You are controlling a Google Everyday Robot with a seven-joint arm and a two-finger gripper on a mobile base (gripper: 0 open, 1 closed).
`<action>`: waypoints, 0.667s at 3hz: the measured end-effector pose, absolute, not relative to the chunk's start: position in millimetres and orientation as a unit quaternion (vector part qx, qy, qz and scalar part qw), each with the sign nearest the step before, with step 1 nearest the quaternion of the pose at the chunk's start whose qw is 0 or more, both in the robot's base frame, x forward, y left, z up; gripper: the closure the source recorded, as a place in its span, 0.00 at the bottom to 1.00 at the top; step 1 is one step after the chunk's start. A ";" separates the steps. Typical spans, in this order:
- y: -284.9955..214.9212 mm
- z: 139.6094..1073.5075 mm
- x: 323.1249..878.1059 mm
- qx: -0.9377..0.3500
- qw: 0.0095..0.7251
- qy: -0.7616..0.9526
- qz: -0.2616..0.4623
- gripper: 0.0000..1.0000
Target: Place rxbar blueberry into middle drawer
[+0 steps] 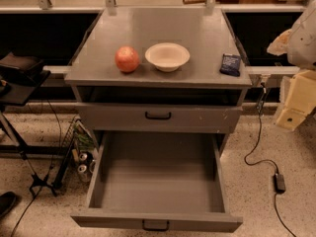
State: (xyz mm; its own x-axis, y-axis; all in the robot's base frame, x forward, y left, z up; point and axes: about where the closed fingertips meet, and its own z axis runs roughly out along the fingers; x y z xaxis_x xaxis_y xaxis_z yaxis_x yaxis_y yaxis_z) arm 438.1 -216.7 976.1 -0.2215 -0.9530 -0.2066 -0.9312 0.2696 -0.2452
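Note:
The rxbar blueberry (230,64), a small dark blue wrapper, lies flat on the grey cabinet top (197,33) near its right front corner. The middle drawer (158,181) is pulled wide open below and holds nothing; its black handle is at the bottom edge of the view. My gripper (295,100), pale yellow under a white arm, hangs at the right edge of the view. It is to the right of the cabinet, higher than the bar and well apart from it, and holds nothing that I can see.
A red-orange apple (127,59) and a white bowl (167,56) stand on the top left of the bar. The upper drawer (158,116) is shut. A black stand (19,78) is at the left, and a cable with an adapter (279,181) lies on the floor at the right.

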 end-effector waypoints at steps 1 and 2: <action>-216.5 976.7 438.5 -0.603 0.160 0.781 -0.035 0.00; -211.3 974.8 451.7 -0.587 0.184 0.788 -0.028 0.00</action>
